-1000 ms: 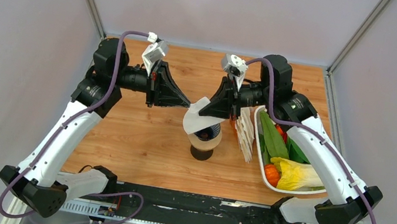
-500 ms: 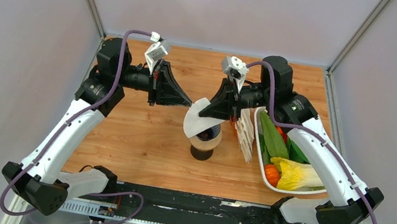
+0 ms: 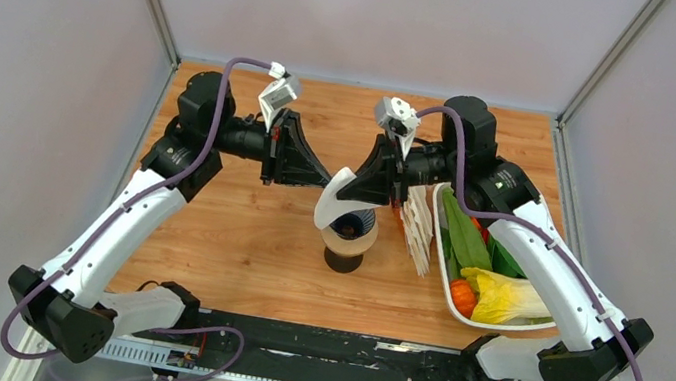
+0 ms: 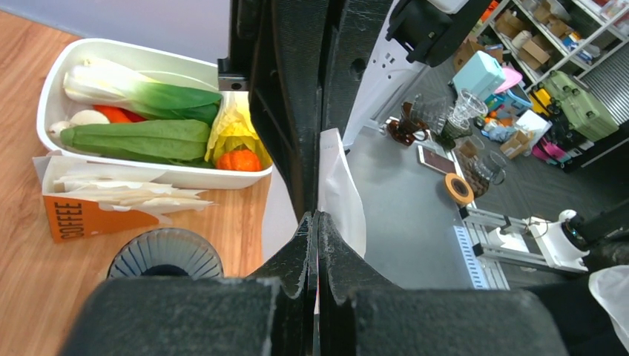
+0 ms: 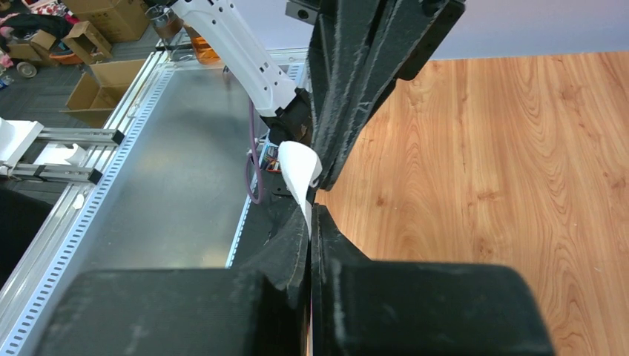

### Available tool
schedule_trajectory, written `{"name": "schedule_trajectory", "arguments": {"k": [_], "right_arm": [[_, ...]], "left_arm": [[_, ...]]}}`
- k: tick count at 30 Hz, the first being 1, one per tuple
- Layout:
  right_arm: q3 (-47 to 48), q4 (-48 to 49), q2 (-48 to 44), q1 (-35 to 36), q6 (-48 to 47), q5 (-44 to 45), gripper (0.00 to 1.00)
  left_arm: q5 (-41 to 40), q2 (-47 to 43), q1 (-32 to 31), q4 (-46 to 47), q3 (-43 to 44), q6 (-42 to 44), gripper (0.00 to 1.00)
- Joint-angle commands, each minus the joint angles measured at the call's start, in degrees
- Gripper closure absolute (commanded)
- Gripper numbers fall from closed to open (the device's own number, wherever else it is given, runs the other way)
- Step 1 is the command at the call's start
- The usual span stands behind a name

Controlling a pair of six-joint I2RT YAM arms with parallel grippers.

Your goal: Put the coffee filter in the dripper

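My left gripper (image 3: 324,181) reaches in from the left above the wooden table (image 3: 236,236). Its two fingers (image 4: 293,252) are pressed together with no gap showing. Their tips meet the left edge of the coffee filter (image 3: 330,212), and I cannot tell whether any paper is caught between them. My right gripper (image 3: 344,187) comes in from the right, almost tip to tip with the left one. Its fingers (image 5: 337,248) are clamped on the filter: in the right wrist view a thin white edge runs down into the seam between them.

The filter is a single sheet of plain white paper, curled. It hangs from the pinch over the left side of the dripper (image 3: 357,222) and is not seated inside it. I cannot tell whether it touches the rim. The dripper is dark navy with a ribbed inside, mouth up, on a tan ring (image 3: 349,244) above a dark base (image 3: 343,263).

Just right of the dripper stands an orange box (image 4: 78,216) of spare white filters, printed "COFFEE" in dark capitals. Right of that, a white basin (image 4: 141,53) holds green, orange and yellow vegetables (image 4: 137,137).
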Motion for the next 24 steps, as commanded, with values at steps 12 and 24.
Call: {"name": "schedule_trajectory", "arguments": {"k": [12,24], "right_arm": [[-0.23,1.06,-0.02,-0.52,1.35,2.8,1.0],[-0.65,0.55,-0.14,-0.76,0.99,2.33,1.0]], "left_arm": [[-6.15,-1.7,-0.84,-14.27,5.77,10.98,0.99],[-9.1,-0.47,-0.89,-18.61,8.19,13.58,0.79]]}}
